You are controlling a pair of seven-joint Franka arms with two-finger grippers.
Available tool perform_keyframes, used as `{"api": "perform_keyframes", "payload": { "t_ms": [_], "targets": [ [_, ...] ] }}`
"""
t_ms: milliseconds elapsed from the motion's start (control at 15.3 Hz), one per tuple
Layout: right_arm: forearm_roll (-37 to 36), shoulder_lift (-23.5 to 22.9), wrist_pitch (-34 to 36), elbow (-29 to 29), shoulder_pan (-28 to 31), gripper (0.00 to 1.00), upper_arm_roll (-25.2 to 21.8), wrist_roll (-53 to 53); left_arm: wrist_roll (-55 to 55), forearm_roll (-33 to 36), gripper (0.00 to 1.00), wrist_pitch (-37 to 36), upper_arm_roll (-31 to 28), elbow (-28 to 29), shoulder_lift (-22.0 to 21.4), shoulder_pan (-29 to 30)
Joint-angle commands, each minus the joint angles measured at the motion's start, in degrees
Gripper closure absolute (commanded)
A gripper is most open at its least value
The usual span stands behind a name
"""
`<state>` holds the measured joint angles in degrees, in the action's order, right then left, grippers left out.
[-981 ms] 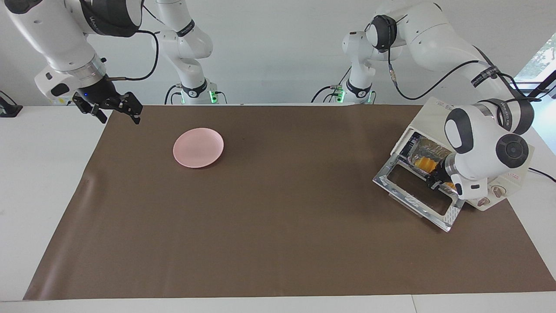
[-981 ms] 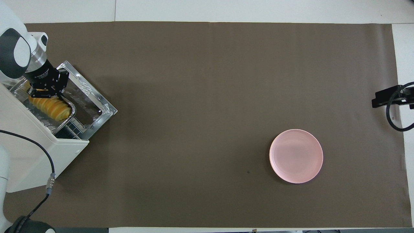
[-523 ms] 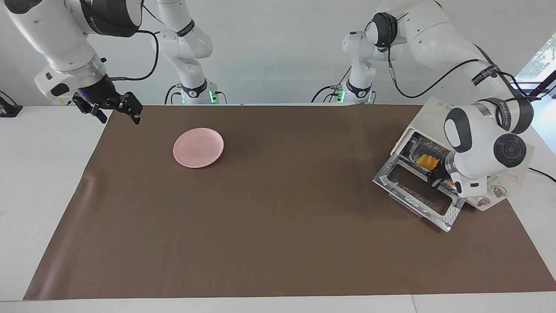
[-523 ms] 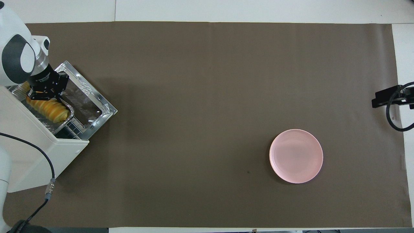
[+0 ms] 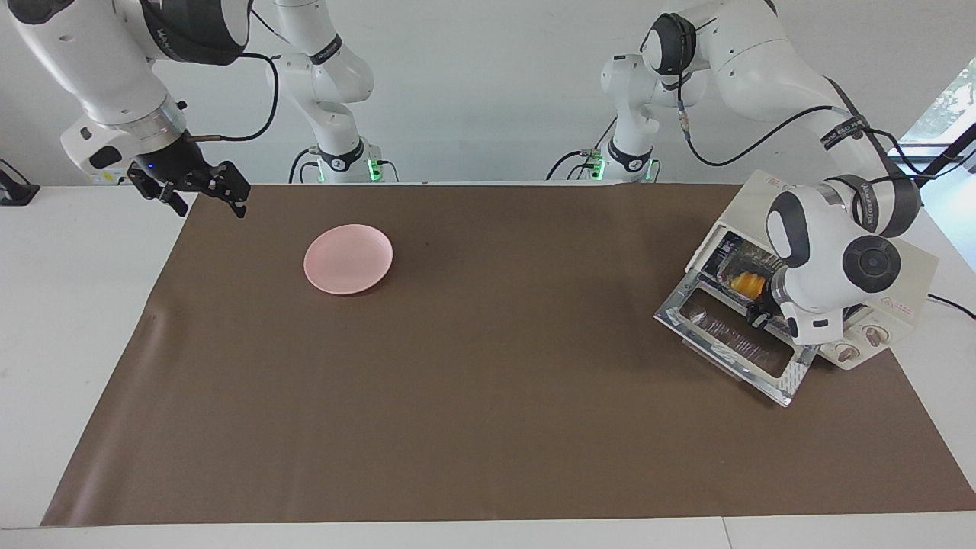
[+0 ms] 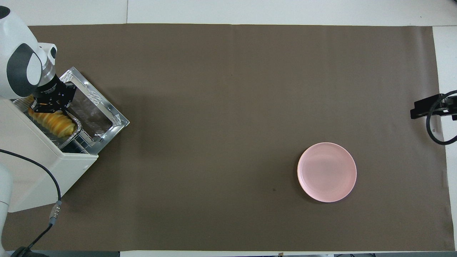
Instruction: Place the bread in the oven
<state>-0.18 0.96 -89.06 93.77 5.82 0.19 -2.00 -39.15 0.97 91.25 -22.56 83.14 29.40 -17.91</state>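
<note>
**Bread on foil tray in oven mouth, left gripper closed at tray edge**

Facing view: I see the oven (image 5: 900,267) at the left arm's end of the table, its glass door (image 5: 736,347) dropped flat onto the brown mat (image 5: 488,381). The bread (image 5: 746,284) sits inside the oven opening on the foil tray (image 5: 728,255), only part of it visible past my left arm's wrist. Left gripper (image 5: 756,315) is at the oven mouth, over the inner end of the door, right by the tray's front edge; fingers closed. I can't tell from here whether they pinch the tray rim or just touch it. Right gripper (image 5: 204,191) hangs over the mat's corner at the right arm's end, jaws spread wide, holding nothing; that arm waits. Pink plate (image 5: 348,258) lies on the mat, well apart from the oven, toward the right arm's end.

Overhead view: bread (image 6: 53,121) lies lengthwise in the foil tray (image 6: 76,125), on the wire rack at the oven (image 6: 39,167) opening. Left gripper (image 6: 48,106) is over the end of the loaf, fingertips together. Door (image 6: 94,110) lies open on the mat (image 6: 232,107). Plate (image 6: 327,172) is empty. Right gripper (image 6: 425,108) just shows at the frame edge.
</note>
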Motion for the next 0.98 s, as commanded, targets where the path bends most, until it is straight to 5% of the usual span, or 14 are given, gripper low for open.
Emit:
{"api": "perform_keyframes", "payload": {
  "t_ms": [0,458,654,720,785,850,916],
  "targets": [
    [-0.4,0.8,0.6,0.6,0.4,0.0,0.4,-0.3,0.0,1.8,1.0,1.5,-0.2,3.5,-2.7,-1.1],
    [-0.4,0.8,0.6,0.6,0.4,0.0,0.4,-0.3,2.0,1.8,1.0,1.4,-0.2,3.5,-2.7,-1.2],
    [-0.4,0.8,0.6,0.6,0.4,0.0,0.4,-0.3,2.9,1.8,0.78,1.4,-0.2,3.5,-2.7,-1.2],
    [-0.4,0.8,0.6,0.6,0.4,0.0,0.4,-0.3,2.9,1.8,0.61,1.3,-0.2,3.5,-2.7,-1.2],
    [-0.4,0.8,0.6,0.6,0.4,0.0,0.4,-0.3,2.9,1.8,0.22,1.1,-0.2,3.5,-2.7,-1.2],
    [-0.4,0.8,0.6,0.6,0.4,0.0,0.4,-0.3,2.9,1.8,0.0,1.0,-0.2,3.4,-2.7,-1.2],
    [-0.4,0.8,0.6,0.6,0.4,0.0,0.4,-0.3,2.9,1.8,0.0,1.0,-0.2,3.2,-2.7,-1.4]
  ]
}}
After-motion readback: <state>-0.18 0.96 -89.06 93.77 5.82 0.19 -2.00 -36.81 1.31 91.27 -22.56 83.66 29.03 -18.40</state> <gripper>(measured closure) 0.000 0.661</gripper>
